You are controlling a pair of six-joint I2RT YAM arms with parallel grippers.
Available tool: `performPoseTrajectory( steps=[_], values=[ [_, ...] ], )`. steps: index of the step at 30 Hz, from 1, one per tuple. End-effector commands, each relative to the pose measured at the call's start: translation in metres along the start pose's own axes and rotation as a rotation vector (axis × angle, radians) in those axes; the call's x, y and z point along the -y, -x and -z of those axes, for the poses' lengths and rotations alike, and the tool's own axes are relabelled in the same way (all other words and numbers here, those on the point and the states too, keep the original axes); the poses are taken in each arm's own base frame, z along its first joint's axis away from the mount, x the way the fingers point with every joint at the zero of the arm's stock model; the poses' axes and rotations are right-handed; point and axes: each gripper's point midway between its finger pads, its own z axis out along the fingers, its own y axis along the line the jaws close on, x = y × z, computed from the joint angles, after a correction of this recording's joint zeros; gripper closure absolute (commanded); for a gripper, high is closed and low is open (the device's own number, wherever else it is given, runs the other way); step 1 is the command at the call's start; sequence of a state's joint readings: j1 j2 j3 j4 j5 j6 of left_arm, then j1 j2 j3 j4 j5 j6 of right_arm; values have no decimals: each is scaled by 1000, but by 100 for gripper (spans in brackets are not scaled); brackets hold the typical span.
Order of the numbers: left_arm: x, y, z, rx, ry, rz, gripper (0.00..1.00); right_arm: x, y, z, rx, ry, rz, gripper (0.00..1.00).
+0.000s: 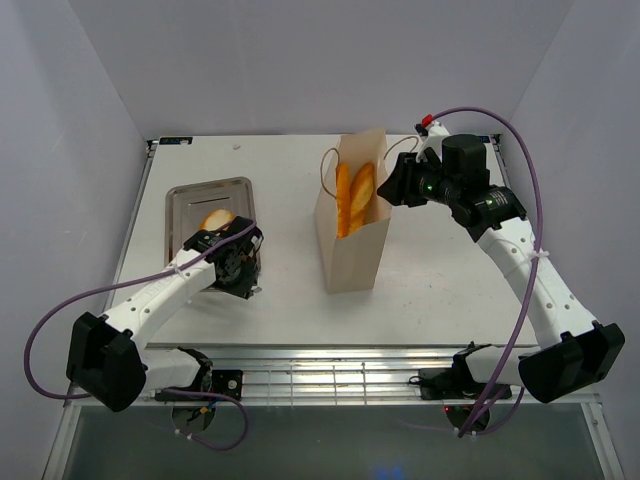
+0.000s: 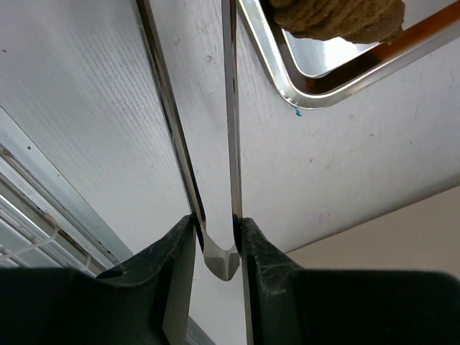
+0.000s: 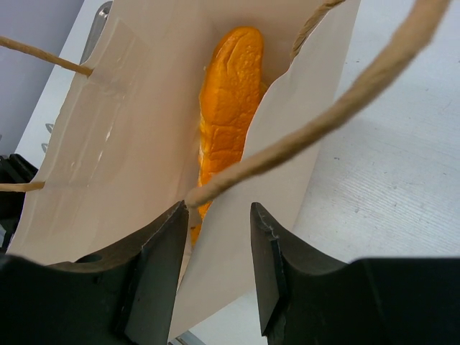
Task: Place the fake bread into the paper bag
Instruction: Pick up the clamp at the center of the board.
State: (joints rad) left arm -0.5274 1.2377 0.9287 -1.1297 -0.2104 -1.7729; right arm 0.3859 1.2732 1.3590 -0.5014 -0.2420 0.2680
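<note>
Surface (image 1: 440,280) comes first, white and broad, with everything standing on it. Next in size is the paper bag (image 1: 352,258), upright near the middle with its mouth open. The steel tray (image 1: 185,198) lies flat, well to the bag's left.

Two pieces of fake bread are already inside the bag: a long baguette (image 1: 343,205) standing on end and a second golden piece (image 1: 364,186) just beside it. One bread roll (image 1: 217,218) is not yet bagged and rests on the tray near its front edge.

The left arm (image 1: 150,300) is much the nearer to that roll. Its jaws are clamped on the hinge end of a pair of metal tongs (image 2: 231,108). The tongs' long axis runs straight ahead from the jaws toward the tray's corner, and their tips pass out of the wrist view. The roll lies ahead of those jaws and a little to one side of the tongs' line — so the pick-up likely needs a small swing across before the tongs close.

The right arm (image 1: 520,260) is at the bag's far-right rim. Its jaws stand apart astride the paper wall, and a cord handle (image 3: 338,93) crosses above them. I cannot tell whether they actually pinch the paper.
</note>
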Motion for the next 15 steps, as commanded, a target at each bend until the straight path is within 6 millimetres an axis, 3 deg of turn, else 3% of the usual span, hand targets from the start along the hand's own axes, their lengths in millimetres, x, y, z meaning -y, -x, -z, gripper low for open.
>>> performPoseTrajectory(
  steps=[1, 8, 15],
  values=[
    [-8, 17, 5, 91, 92, 374, 100, -5, 15, 8, 58, 18, 35, 53],
    [-19, 25, 6, 122, 102, 395, 100, -3, 14, 6, 52, 11, 35, 53],
    [-14, 37, 26, 166, 78, 413, 100, -4, 15, 2, 46, 24, 27, 53]
  ],
)
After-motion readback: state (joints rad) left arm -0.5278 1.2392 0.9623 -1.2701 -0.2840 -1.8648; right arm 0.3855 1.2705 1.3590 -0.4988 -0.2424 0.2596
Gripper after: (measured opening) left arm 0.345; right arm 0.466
